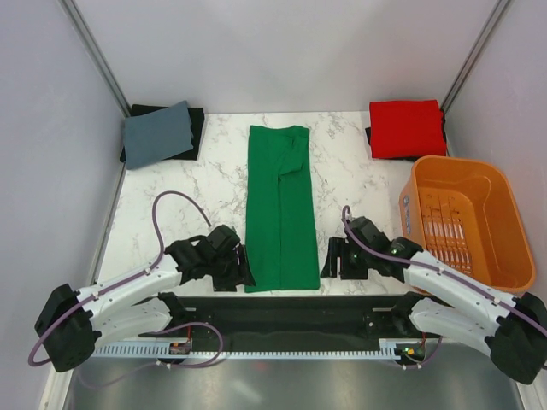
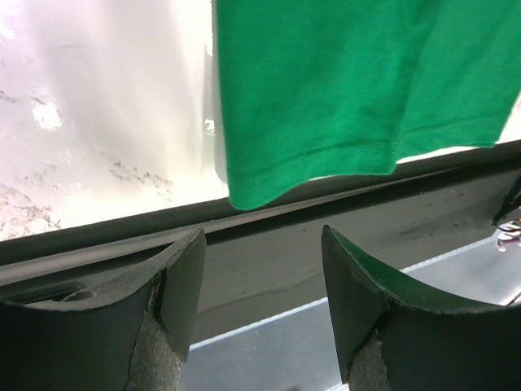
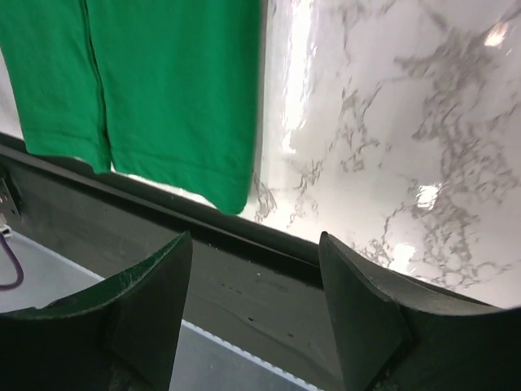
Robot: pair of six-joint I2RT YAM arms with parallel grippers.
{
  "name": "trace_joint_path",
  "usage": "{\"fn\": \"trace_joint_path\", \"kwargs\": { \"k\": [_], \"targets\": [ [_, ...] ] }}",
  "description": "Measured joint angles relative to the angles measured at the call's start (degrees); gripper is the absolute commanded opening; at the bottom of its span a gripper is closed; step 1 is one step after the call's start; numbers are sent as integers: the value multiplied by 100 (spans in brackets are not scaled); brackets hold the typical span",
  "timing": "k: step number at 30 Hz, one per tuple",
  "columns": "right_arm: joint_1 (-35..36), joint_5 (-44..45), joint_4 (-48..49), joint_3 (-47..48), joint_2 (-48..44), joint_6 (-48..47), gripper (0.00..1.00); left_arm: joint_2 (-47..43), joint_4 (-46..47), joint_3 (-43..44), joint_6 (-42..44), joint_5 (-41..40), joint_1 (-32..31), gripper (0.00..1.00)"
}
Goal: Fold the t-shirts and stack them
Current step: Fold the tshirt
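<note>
Left claw (image 2: 260, 269) and right claw (image 3: 254, 277) spread, empty, flanking the near hem of the green t-shirt (image 1: 280, 209) at the tabletop (image 1: 359, 171) edge — a pinch catching one layer would likely skew the fold.

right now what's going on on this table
Two robot arms are partway through folding shirts. The green t-shirt lies in the middle of the table, folded lengthwise into a long strip. The left fingers and right fingers sit open beside its near corners, holding nothing. A red t-shirt lies folded at the far right, behind the orange basket.
</note>
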Motion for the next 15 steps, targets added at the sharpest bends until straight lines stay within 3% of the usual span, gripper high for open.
{"fn": "trace_joint_path", "kwargs": {
  "k": [5,15],
  "targets": [
    [291,-48,544,-671,-256,417,70,4,216,-262,-42,-2,-4,65],
    [765,-149,1781,-831,745,782,62,214,778,-728,-127,52,-4,64]
  ]
}}
